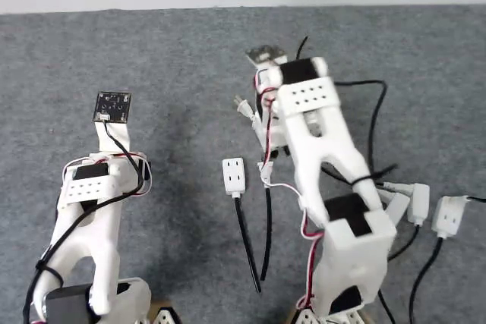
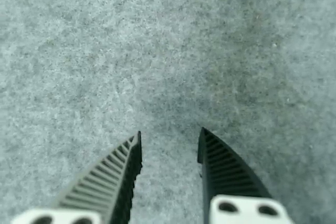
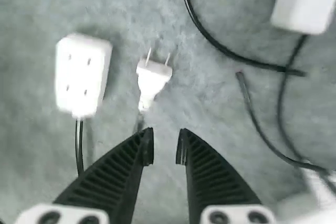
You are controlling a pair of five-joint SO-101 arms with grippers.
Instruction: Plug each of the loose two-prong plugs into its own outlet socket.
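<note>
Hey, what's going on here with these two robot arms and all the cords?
Two robot arms are at a grey mat, and the job is plugging loose plugs into outlets. The right gripper sits just behind a white two-prong plug, jaws slightly apart and holding nothing. A white outlet block lies beside that plug, which is not in a socket yet. The left gripper is over bare mat, jaws open and empty.

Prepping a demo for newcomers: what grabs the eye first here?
The right arm, stretched across the grey carpet amid tangled black cords. The right gripper hangs nearly shut short of a loose white two-prong plug, which lies beside a white outlet block. The left gripper is open over bare carpet.
</note>
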